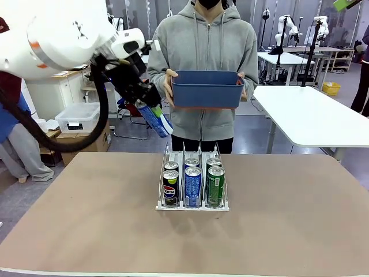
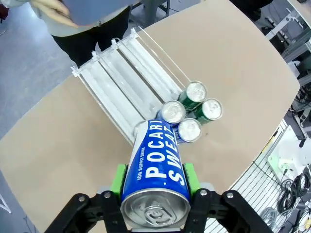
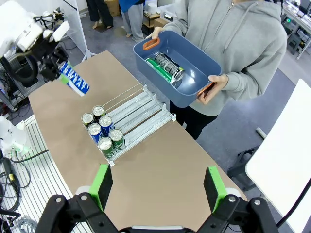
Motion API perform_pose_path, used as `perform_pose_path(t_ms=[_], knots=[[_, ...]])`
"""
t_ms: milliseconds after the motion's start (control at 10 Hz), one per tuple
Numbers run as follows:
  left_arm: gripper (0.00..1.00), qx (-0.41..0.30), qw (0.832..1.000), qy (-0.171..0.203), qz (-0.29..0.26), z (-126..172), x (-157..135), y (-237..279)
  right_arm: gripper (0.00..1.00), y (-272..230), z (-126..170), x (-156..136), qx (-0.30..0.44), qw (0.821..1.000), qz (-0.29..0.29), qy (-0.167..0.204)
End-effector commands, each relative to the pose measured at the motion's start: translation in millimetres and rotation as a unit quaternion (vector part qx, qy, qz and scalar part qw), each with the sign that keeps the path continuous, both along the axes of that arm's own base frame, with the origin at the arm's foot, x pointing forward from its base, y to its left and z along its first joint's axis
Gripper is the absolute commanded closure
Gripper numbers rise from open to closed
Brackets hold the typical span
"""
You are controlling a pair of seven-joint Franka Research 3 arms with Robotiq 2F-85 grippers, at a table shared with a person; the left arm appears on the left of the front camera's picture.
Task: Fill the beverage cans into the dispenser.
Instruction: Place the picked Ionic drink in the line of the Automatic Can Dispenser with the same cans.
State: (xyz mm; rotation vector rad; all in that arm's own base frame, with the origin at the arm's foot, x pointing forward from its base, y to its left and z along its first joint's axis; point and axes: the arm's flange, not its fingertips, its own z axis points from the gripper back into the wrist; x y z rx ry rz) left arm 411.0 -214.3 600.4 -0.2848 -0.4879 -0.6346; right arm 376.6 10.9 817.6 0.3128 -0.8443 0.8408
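Note:
My left gripper [image 1: 151, 111] is shut on a blue beverage can [image 1: 155, 119] printed "Pocari Sweat", held tilted in the air above and to the left of the dispenser [image 1: 193, 207]. In the left wrist view the held can [image 2: 154, 165] sits between the green pads [image 2: 118, 178], its silver top toward the camera, over the dispenser [image 2: 121, 73]. Several cans, black [image 1: 170, 188], blue [image 1: 192, 186] and green [image 1: 215, 186], stand at the front of its three lanes. My right gripper [image 3: 158, 187] hangs open high above the table, holding nothing.
A person at the far side holds a blue bin [image 1: 207, 92] in both hands above the table edge; the bin [image 3: 192, 94] has green and dark cans [image 3: 164, 66] lying in it. The brown table [image 1: 86, 219] is bare around the dispenser. A white table stands at the right.

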Motion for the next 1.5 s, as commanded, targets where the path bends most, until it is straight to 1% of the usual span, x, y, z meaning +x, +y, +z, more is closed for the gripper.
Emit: perform_pose_path(t_ms=[0, 200, 300, 400, 500, 600, 800, 900, 1000, 1100, 1200, 1400], knots=[[0.43, -0.006, 0.999, -0.039, -0.001, -17, -36, -18, 0.0, 0, -1, -1, 0.001, 1.0, 0.001, 0.001], [0.43, 0.011, 0.999, -0.048, -0.02, -32, -61, -43, 0.0, 0, -1, -1, 0.001, 1.0, 0.001, 0.001], [0.43, 0.02, 0.998, -0.05, -0.043, -38, -67, -50, 0.0, 0, -1, -1, 0.001, 1.0, 0.001, 0.001], [0.43, 0.02, 0.997, -0.043, -0.056, -42, -72, -54, 0.0, 0, -1, -1, 0.001, 1.0, 0.001, 0.001], [0.43, 0.023, 0.996, -0.025, -0.078, -45, -75, -61, 0.0, 0, -1, -1, 0.001, 1.0, 0.001, 0.001], [0.43, 0.021, 0.998, -0.033, -0.049, -42, -73, -58, 0.0, 0, -1, -1, 0.001, 1.0, 0.001, 0.001], [0.43, 0.021, 0.998, -0.033, -0.049, -42, -73, -58, 0.0, 0, -1, -1, 0.001, 1.0, 0.001, 0.001], [0.43, 0.023, 0.998, -0.025, -0.059, -48, -76, -64, 0.0, 0, -1, -1, 0.001, 1.0, 0.001, 0.001], [0.43, 0.041, 0.998, -0.027, -0.045, -50, -73, -65, 0.0, 0, -1, -1, 0.001, 1.0, 0.001, 0.001], [0.43, 0.062, 0.997, -0.03, -0.042, -58, -77, -78, 0.0, 0, -1, -1, 0.001, 1.0, 0.001, 0.001], [0.43, 0.072, 0.996, -0.027, -0.045, -64, -83, -87, 0.0, 0, -1, -1, 0.001, 1.0, 0.001, 0.001], [0.43, 0.085, 0.995, -0.03, -0.038, -73, -85, -96, 0.0, 0, -1, -1, 0.001, 1.0, 0.001, 0.001]])
